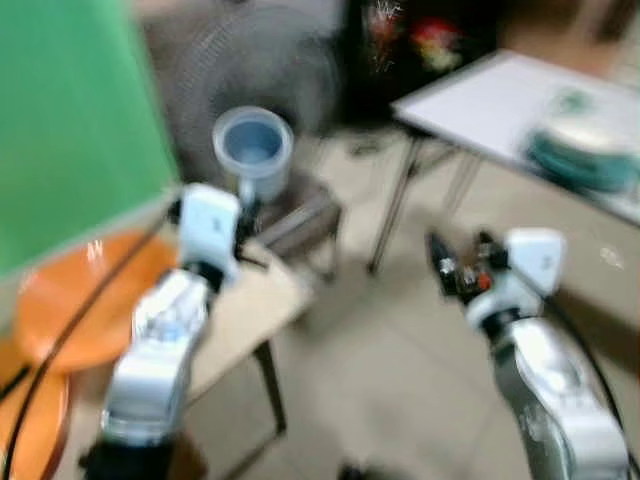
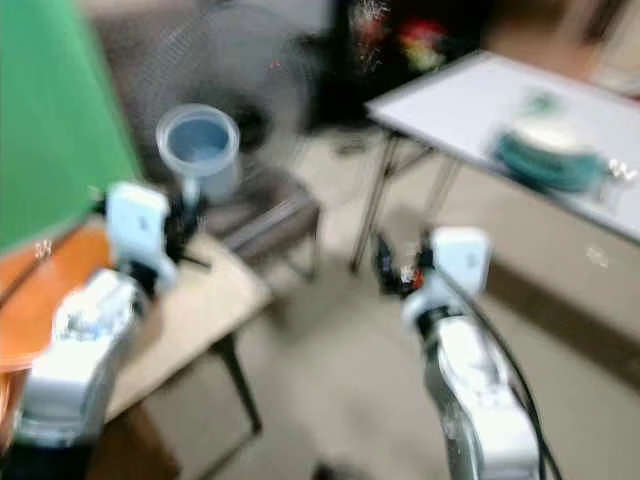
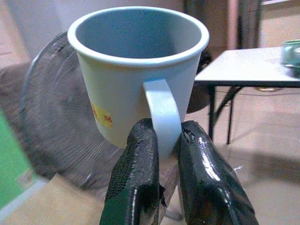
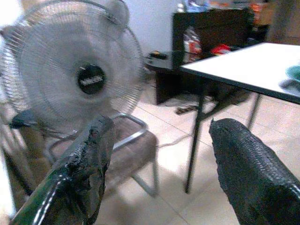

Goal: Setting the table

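I have the left gripper (image 3: 161, 140) pinching the handle of a pale blue mug (image 3: 136, 70), its two black fingers (image 3: 136, 183) pressed against either side of that handle; the mug is upright, mouth up, raised off the small beige table (image 1: 250, 300) that sits below my left arm, and a yellow and red label shows on its side; behind the mug stands a grey floor fan (image 4: 79, 75), with a chair (image 4: 126, 150) just in front of it; my right gripper (image 4: 159, 154) hangs in the air with nothing in it, fingers spread well apart, over the tiled floor (image 1: 400, 380); farther off to my right is a white table (image 1: 500, 100) on dark legs, carrying a stack of teal dishes (image 1: 585, 155) near its edge; the head views are blurred; a green panel (image 1: 70, 120) fills my left side, with an orange round surface (image 1: 80, 300) under it.
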You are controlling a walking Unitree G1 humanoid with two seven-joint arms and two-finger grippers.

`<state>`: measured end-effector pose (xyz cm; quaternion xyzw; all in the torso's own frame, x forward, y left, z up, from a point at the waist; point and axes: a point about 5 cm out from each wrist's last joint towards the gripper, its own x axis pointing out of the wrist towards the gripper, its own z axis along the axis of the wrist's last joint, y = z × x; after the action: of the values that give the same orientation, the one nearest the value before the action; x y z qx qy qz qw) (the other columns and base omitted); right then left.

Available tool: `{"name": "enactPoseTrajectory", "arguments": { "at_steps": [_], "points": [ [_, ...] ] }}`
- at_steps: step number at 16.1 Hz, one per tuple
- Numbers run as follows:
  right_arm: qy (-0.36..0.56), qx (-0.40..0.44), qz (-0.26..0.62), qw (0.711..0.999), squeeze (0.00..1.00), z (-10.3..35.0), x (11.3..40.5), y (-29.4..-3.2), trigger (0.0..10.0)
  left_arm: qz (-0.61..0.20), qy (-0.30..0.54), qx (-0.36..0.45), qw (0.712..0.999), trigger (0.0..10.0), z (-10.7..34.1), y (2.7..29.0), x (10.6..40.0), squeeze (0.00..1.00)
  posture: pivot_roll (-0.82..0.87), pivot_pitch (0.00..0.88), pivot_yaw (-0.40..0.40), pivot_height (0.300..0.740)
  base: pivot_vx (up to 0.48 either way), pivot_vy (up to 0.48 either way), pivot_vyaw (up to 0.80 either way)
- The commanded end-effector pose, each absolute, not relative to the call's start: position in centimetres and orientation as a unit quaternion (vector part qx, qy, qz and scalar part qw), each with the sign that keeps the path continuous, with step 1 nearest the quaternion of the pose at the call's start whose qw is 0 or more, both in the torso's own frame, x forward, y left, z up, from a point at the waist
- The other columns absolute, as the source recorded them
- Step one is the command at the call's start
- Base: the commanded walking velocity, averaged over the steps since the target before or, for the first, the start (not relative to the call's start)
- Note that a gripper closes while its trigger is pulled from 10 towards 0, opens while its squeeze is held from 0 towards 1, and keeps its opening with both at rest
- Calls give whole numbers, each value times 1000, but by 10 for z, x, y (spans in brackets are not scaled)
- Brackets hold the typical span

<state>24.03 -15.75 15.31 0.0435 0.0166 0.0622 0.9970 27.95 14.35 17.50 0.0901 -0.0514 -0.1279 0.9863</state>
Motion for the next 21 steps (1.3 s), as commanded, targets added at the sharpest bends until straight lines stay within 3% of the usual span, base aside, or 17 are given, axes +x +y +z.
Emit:
{"name": "enactPoseTrajectory", "arguments": {
  "at_steps": [1,4,14,17,21],
  "points": [
    [10,37,58,998,0,157,242,-160,10000,-128,-65,95,985,10000,180,140,281,0,37,0,25,740,0,0,-800],
    [11,38,59,997,0,158,244,-160,10000,-128,-69,99,984,10000,182,139,282,0,34,0,27,740,0,-87,-533],
    [-2,4,44,999,0,163,244,-165,10000,-149,-63,95,982,10000,180,130,288,0,-4,0,53,740,0,-455,0],
    [-6,8,34,999,0,166,244,-169,10000,-146,-45,87,984,10000,174,127,290,0,-18,0,51,740,0,0,0],
    [-18,22,25,999,0,171,244,-171,10000,-149,-43,76,985,10000,175,129,293,0,-17,0,55,740,0,0,-800]
  ]
}}
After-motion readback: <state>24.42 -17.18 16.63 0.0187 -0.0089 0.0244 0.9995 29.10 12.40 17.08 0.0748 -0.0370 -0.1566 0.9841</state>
